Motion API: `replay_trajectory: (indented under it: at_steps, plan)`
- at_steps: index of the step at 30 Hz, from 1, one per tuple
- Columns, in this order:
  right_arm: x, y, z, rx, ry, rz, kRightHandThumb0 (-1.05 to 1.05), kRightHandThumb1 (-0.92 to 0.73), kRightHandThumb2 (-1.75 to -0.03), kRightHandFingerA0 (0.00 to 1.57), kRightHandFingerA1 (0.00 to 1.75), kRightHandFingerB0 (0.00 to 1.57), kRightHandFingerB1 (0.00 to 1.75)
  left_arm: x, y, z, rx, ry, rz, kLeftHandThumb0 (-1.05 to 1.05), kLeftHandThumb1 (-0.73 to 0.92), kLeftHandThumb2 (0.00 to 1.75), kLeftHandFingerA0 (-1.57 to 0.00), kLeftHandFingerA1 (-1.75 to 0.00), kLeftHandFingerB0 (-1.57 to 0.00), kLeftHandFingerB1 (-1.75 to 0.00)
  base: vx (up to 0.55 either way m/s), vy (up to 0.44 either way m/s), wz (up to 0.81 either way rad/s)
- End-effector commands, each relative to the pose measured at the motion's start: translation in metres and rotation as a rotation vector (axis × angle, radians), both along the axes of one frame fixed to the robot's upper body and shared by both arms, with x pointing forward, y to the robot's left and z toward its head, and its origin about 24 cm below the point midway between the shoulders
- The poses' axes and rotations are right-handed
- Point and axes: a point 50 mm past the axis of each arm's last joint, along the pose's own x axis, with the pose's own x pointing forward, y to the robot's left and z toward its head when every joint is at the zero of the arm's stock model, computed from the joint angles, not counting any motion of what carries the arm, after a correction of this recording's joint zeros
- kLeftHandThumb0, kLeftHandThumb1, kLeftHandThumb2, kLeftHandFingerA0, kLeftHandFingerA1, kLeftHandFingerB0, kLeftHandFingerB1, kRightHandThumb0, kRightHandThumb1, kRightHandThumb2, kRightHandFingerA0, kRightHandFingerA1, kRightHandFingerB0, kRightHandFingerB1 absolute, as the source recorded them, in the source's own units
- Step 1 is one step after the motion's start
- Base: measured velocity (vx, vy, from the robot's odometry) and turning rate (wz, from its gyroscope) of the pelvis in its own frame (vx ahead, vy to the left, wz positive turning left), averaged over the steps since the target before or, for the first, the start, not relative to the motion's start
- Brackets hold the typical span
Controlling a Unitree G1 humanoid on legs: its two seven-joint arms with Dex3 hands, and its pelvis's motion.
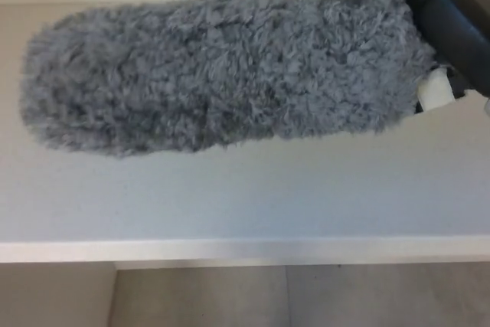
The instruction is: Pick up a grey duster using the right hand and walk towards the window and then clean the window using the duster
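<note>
We're judging this as the wiping step; right hand [459,24] is grasping the grey duster [222,67] at far right, head held above the white ledge; next we're needing a steady sideways sweep.

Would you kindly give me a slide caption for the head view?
Right hand holds a grey duster sideways above a white ledge.

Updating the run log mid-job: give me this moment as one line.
phase: wiping | right hand: holding grey duster | duster: held above white ledge | left hand: not in view
</note>
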Motion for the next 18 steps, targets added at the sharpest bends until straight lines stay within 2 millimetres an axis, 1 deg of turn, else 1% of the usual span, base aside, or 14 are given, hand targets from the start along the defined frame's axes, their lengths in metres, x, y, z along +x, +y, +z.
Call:
replay_trajectory:
  at_steps: [1, 2, 4, 5, 6, 8, 9, 10, 13, 14, 15, 16, 17, 18]
  plan:
    - [0.066, -0.066, -0.018, -0.13, 0.065, -0.392, -0.31, -0.74, -0.72, 0.93, 1.67, 0.77, 0.87, -0.003, 0.012, 0.004, 0.035, 0.048, -0.021, -0.06, 0.76, 0.67, -0.86, -0.9, -0.74, -0.71, 0.0, 0.0, 0.0]
    - [0.069, -0.07, -0.018, -0.133, 0.072, -0.413, -0.31, -0.74, -0.72, 0.93, 1.67, 0.77, 0.87, -0.003, 0.013, 0.005, 0.038, 0.055, -0.031, -0.06, 0.76, 0.67, -0.86, -0.9, -0.74, -0.71, 0.0, 0.0, 0.0]
    - [0.07, -0.07, -0.018, -0.133, 0.071, -0.413, -0.31, -0.74, -0.72, 0.93, 1.67, 0.77, 0.87, -0.003, 0.013, 0.005, 0.038, 0.055, -0.031, -0.06, 0.76, 0.67, -0.86, -0.9, -0.74, -0.71, 0.0, 0.0, 0.0]
    - [0.073, -0.073, -0.02, -0.151, 0.074, -0.44, -0.32, -0.75, -0.69, 0.89, 1.66, 0.84, 0.77, -0.003, 0.013, 0.005, 0.042, 0.049, -0.03, -0.03, 0.76, 0.76, -0.86, -0.96, -0.74, -0.76, 0.0, 0.0, 0.0]
    - [0.077, -0.076, -0.021, -0.175, 0.077, -0.473, -0.32, -0.75, -0.69, 0.89, 1.66, 0.84, 0.77, -0.002, 0.012, 0.005, 0.048, 0.04, -0.03, -0.03, 0.76, 0.76, -0.86, -0.96, -0.74, -0.76, 0.0, 0.0, 0.0]
    - [0.079, -0.077, -0.022, -0.18, 0.077, -0.48, -0.32, -0.75, -0.69, 0.89, 1.66, 0.84, 0.77, -0.002, 0.012, 0.005, 0.049, 0.038, -0.03, -0.03, 0.76, 0.76, -0.86, -0.96, -0.74, -0.76, 0.0, 0.0, 0.0]
    - [0.082, -0.082, -0.028, -0.201, 0.104, -0.509, -0.27, -0.71, -0.71, 0.89, 1.63, 0.8, 0.7, -0.002, 0.01, 0.005, 0.051, 0.027, -0.032, 0.01, 0.73, 0.82, -0.84, -0.98, -0.75, -0.79, 0.0, 0.0, 0.0]
    - [0.084, -0.088, -0.036, -0.228, 0.138, -0.544, -0.27, -0.71, -0.71, 0.89, 1.63, 0.8, 0.7, -0.001, 0.008, 0.004, 0.054, 0.014, -0.036, 0.01, 0.73, 0.82, -0.84, -0.98, -0.75, -0.79, 0.0, 0.0, 0.0]
    - [0.087, -0.09, -0.037, -0.234, 0.144, -0.553, -0.27, -0.71, -0.71, 0.89, 1.63, 0.8, 0.7, -0.001, 0.008, 0.004, 0.054, 0.011, -0.036, 0.01, 0.73, 0.82, -0.84, -0.98, -0.75, -0.79, 0.0, 0.0, 0.0]
    - [0.086, -0.099, -0.048, -0.243, 0.167, -0.585, -0.29, -0.7, -0.82, 0.92, 1.69, 0.79, 1.35, -0.002, 0.006, 0.005, 0.055, -0.011, -0.032, 0.02, 0.73, 0.87, -0.83, -1.04, -0.74, -0.84, 0.0, 0.0, 0.0]
    - [0.085, -0.105, -0.056, -0.245, 0.187, -0.608, -0.32, -0.69, -0.88, 0.93, 1.73, 0.8, 1.51, -0.002, 0.006, 0.006, 0.063, -0.019, -0.041, 0.01, 0.74, 0.84, -0.81, -1.0, -0.73, -0.82, 0.0, 0.0, 0.0]
    - [0.085, -0.108, -0.06, -0.242, 0.201, -0.622, -0.32, -0.69, -0.88, 0.93, 1.73, 0.8, 1.51, -0.003, 0.007, 0.007, 0.072, -0.017, -0.058, 0.01, 0.74, 0.84, -0.81, -1.0, -0.73, -0.82, 0.0, 0.0, 0.0]
    - [0.085, -0.111, -0.063, -0.227, 0.228, -0.642, -0.35, -0.72, -0.88, 0.91, 1.74, 0.79, 1.56, -0.003, 0.007, 0.007, 0.078, -0.014, -0.072, 0.01, 0.74, 0.83, -0.79, -0.99, -0.68, -0.78, 0.0, 0.0, 0.0]
    - [0.084, -0.113, -0.067, -0.215, 0.242, -0.653, -0.33, -0.73, -0.88, 0.92, 1.72, 0.81, 1.42, -0.004, 0.007, 0.008, 0.087, -0.021, -0.074, -0.01, 0.75, 0.85, -0.79, -1.04, -0.68, -0.8, 0.0, 0.0, 0.0]
